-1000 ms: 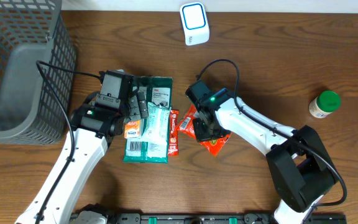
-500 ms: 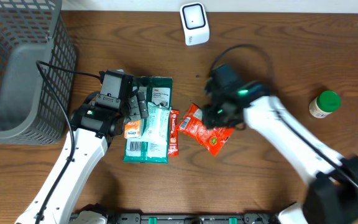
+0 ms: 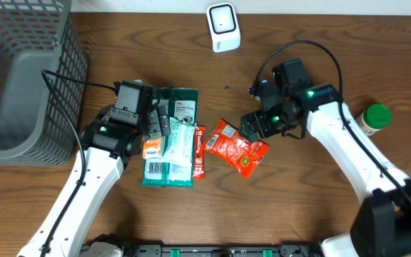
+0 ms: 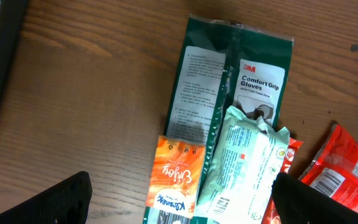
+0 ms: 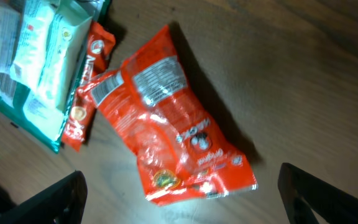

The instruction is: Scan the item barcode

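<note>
A red snack bag (image 3: 238, 146) lies flat on the wooden table, label side up in the right wrist view (image 5: 173, 118). My right gripper (image 3: 257, 124) hovers just right of it, open and empty (image 5: 185, 199). My left gripper (image 3: 160, 120) hangs open over a pile of packets (image 4: 182, 202). That pile holds a green gloves pack (image 4: 229, 81), a pale green packet (image 4: 244, 162) with a small barcode, an orange packet (image 4: 176, 171) and a thin red bar (image 3: 200, 151). The white scanner (image 3: 222, 27) stands at the table's far edge.
A grey wire basket (image 3: 20, 78) fills the far left corner. A green-capped bottle (image 3: 373, 118) stands at the right, close to my right forearm. The left arm's cable runs from the basket toward its wrist.
My right gripper has opened, let go of the red snack bag and swung up and to the right. The bag now lies on the table. The left arm has not moved.
</note>
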You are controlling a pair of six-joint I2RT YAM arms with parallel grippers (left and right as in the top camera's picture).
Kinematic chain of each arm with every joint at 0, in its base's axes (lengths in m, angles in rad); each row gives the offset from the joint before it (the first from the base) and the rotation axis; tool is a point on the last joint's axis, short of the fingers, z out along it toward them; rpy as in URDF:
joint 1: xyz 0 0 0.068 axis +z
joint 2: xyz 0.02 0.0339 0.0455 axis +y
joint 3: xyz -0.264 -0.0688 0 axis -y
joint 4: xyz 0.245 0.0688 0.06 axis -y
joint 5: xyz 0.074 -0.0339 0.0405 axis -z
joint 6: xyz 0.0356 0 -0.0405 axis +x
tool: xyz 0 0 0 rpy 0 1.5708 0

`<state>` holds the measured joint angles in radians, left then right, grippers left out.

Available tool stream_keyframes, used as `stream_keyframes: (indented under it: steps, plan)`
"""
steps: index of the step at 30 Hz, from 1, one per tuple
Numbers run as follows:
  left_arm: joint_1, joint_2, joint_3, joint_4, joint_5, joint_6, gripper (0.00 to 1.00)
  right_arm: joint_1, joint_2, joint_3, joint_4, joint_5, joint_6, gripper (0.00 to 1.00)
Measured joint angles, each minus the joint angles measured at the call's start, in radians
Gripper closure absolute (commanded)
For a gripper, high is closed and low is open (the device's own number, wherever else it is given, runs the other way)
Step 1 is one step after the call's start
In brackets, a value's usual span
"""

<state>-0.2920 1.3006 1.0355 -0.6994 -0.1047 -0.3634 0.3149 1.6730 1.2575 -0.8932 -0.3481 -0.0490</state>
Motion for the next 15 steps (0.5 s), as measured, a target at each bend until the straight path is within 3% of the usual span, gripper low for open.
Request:
stream_keyframes:
  steps: [2, 3, 5, 7, 15]
  plan:
    - [0.0, 0.0, 0.0, 0.0, 0.0, 0.0, 0.07, -0.008, 0.039, -0.001, 0.016, -0.021, -0.025, 0.11]
    - [0.0, 0.0, 0.0, 0.001, 0.0, 0.0, 0.22, -0.012, 0.056, -0.002, 0.023, -0.032, -0.039, 0.13]
    - [0.0, 0.0, 0.0, -0.003, 0.0, -0.002, 0.92, -0.02, 0.097, -0.003, 0.033, -0.063, -0.071, 0.14]
    - [0.0, 0.0, 0.0, -0.003, 0.031, -0.004, 0.93, -0.026, 0.126, -0.004, 0.039, -0.08, -0.09, 0.15]
    - [-0.054, 0.041, 0.0, 0.0, 0.372, -0.004, 0.93, -0.116, 0.161, -0.009, 0.037, -0.169, -0.148, 0.13]
